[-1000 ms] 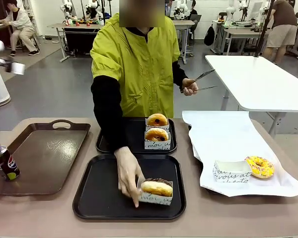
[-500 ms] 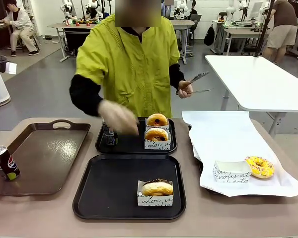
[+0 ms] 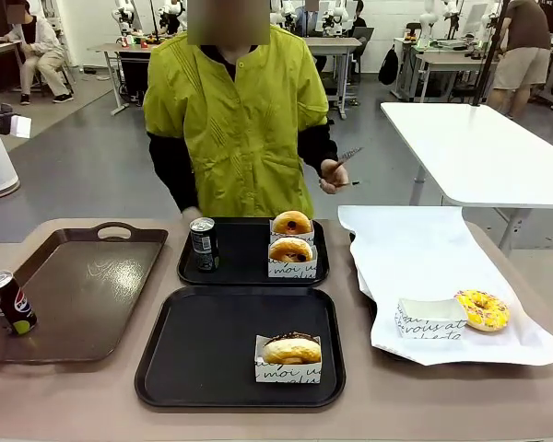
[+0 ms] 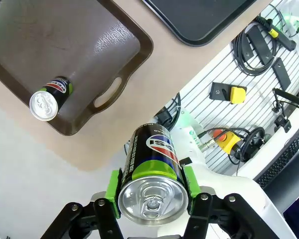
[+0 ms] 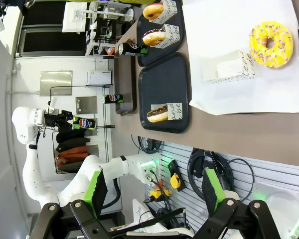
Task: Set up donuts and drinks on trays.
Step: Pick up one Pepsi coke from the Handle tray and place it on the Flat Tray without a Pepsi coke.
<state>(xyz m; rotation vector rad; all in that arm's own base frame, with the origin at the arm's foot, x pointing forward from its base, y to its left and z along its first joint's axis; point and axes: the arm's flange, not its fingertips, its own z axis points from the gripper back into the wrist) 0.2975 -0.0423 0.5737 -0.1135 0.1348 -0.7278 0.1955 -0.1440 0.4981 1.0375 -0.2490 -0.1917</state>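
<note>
Your left gripper (image 4: 152, 185) is clenched on a slim dark soda can with a silver top (image 4: 150, 162), its green pads pressing two sides just below the rim. It hangs at the table's left end, beside the glossy brown handled tray (image 3: 83, 285), where a second dark can (image 3: 17, 304) stands. The held can looks upright, its long axis running along the fingers, so the left wrist view shows its lid nearly end-on. The near matte black rectangular tray (image 3: 207, 354) holds a chocolate-iced donut in a white printed paper box (image 3: 291, 354) but no drink. The far black tray (image 3: 244, 262) already carries a third can (image 3: 203, 244) and two boxed donuts (image 3: 291, 250). The target therefore lies to the gripper's right, across the brown tray, and I judge the bare left half of the near tray the spot to aim for, can kept vertical. Your right gripper (image 5: 155, 199) is released with nothing between its pads, so the left arm is the one to move.
</note>
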